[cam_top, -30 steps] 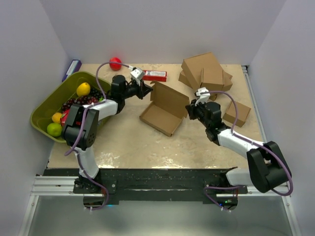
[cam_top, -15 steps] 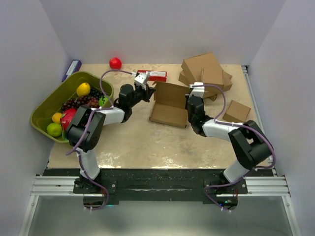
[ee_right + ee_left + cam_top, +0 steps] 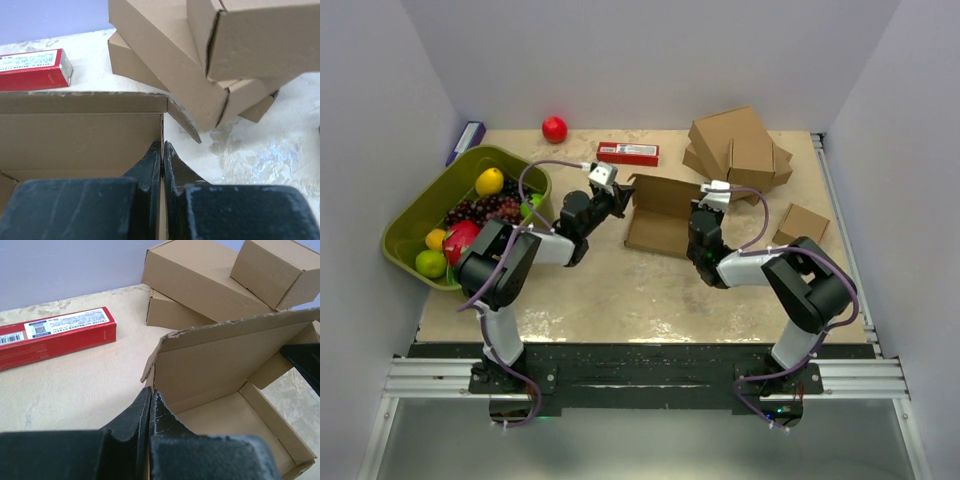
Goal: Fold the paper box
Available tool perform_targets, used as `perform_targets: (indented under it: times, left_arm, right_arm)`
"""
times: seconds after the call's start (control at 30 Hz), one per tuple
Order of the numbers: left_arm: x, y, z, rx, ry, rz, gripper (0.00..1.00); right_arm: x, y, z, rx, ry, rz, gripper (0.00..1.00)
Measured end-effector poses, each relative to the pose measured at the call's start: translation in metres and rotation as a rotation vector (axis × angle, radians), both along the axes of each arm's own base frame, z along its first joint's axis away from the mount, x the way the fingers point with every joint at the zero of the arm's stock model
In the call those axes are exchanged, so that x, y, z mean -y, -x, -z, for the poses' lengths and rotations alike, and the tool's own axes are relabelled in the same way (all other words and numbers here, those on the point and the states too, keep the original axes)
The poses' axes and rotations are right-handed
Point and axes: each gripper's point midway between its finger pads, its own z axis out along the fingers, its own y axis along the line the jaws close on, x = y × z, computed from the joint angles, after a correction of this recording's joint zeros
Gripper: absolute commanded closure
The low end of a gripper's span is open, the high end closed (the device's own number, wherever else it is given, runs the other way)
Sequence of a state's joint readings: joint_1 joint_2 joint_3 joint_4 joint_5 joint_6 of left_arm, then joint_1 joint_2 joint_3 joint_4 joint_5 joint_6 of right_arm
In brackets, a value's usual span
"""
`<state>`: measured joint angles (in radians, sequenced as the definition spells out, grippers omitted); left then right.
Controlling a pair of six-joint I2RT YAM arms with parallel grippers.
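The paper box (image 3: 662, 228) lies in the middle of the table as an open brown tray with its lid flap standing up at the back. My left gripper (image 3: 627, 191) is shut on the left edge of the box's raised lid; in the left wrist view its jaws (image 3: 150, 391) pinch the cardboard edge, with the box's inside (image 3: 225, 365) to their right. My right gripper (image 3: 702, 207) is shut on the right edge of the raised lid. In the right wrist view its jaws (image 3: 162, 146) clamp that edge, and the box's inside (image 3: 80, 135) lies to their left.
A pile of brown cardboard boxes (image 3: 735, 145) stands just behind the right gripper, and a small brown box (image 3: 801, 226) sits to the right. A red carton (image 3: 627, 153) and a red ball (image 3: 554, 128) lie at the back. A green bin (image 3: 418, 205) of fruit fills the left side.
Both grippers have swung the box from a diagonal lie to square with the table and carried it slightly back. The right arm has folded in closer, and the left gripper has barely moved.
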<state>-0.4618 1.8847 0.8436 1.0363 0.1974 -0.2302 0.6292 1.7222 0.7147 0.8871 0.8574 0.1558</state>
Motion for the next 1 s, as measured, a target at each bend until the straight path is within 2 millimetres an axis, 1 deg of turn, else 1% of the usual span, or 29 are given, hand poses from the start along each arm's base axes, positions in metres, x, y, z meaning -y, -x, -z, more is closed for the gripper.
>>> perform_targets:
  times: [0.27, 0.43, 0.6, 0.7, 1.0]
  left_arm:
    - [-0.002, 0.019, 0.006, -0.016, 0.047, -0.032, 1.00]
    - [-0.002, 0.031, 0.007, -0.036, 0.065, -0.050, 1.00]
    - [-0.003, 0.042, 0.013, -0.065, 0.079, -0.063, 1.00]
    - [-0.003, 0.049, 0.017, -0.086, 0.094, -0.068, 1.00]
    - [-0.001, 0.062, 0.021, -0.114, 0.140, -0.084, 1.00]
  right_arm:
    - [-0.002, 0.014, 0.002, 0.031, -0.041, 0.057, 1.00]
    - [-0.001, 0.019, 0.007, 0.018, -0.082, 0.089, 1.00]
    - [-0.003, 0.027, 0.011, 0.002, -0.111, 0.105, 1.00]
    - [-0.004, 0.032, 0.015, -0.008, -0.122, 0.117, 1.00]
    - [-0.006, 0.052, 0.031, -0.032, -0.143, 0.147, 1.00]
